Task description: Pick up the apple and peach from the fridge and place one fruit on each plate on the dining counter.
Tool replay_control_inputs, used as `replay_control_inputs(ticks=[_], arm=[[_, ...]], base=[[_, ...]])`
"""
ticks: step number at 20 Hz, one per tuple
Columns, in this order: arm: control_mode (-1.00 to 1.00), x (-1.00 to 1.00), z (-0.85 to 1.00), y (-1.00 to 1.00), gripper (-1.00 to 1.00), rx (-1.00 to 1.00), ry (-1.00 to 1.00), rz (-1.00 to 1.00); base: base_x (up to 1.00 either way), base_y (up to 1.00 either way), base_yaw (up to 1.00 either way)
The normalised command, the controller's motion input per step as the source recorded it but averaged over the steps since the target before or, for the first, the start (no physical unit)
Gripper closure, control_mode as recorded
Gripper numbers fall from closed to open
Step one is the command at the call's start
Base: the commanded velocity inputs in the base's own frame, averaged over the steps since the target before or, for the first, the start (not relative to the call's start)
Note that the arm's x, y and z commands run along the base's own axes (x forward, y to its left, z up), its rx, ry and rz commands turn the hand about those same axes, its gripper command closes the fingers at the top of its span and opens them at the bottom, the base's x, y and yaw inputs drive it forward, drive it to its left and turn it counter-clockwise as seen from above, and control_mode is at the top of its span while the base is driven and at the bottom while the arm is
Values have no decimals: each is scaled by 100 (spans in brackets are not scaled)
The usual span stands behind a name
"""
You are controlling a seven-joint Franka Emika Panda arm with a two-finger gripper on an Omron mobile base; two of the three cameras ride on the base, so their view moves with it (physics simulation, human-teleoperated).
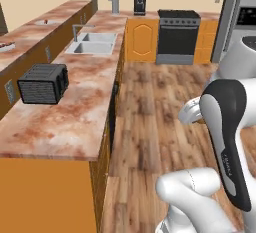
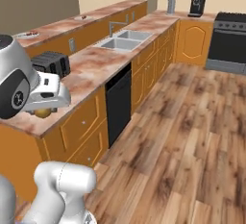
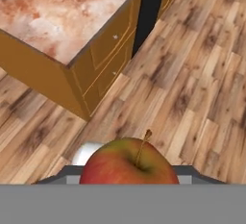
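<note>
Apple point(image 3: 129, 163) sits in the claw point(image 3: 129, 179), clamped on it, stem up, hanging over the wood floor point(image 3: 192, 74) near the corner of the marbled bench point(image 3: 62, 11). Step in hand, by my read: carry leg, first fruit. Plates point(image 1: 5, 47) w/ dining bench point(image 1: 30, 32) lie beyond, left of sink point(image 1: 95, 43). Next: drive round, raise arm over a plate, set down gently. Peach not yet fetched.

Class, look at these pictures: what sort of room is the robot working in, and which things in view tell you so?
A home kitchen, rendered in simulation. A double sink is set into the marbled counter, a black stove stands at the far wall, and a toaster sits on the counter. The gripper holds an apple.
</note>
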Motion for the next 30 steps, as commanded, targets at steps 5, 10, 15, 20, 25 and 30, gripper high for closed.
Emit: replay_control_inputs(ticks=[5,10,15,20,25,30], arm=[[100,0,0,0,100,0,0,0],[100,0,0,0,100,0,0,0],[100,0,0,0,100,0,0,0],[100,0,0,0,100,0,0,0],[100,0,0,0,100,0,0,0],[100,0,0,0,100,0,0,0]], base=[[1,100,0],[0,100,0],[-1,100,0],[-12,100,0],[-16,100,0],[-14,100,0]])
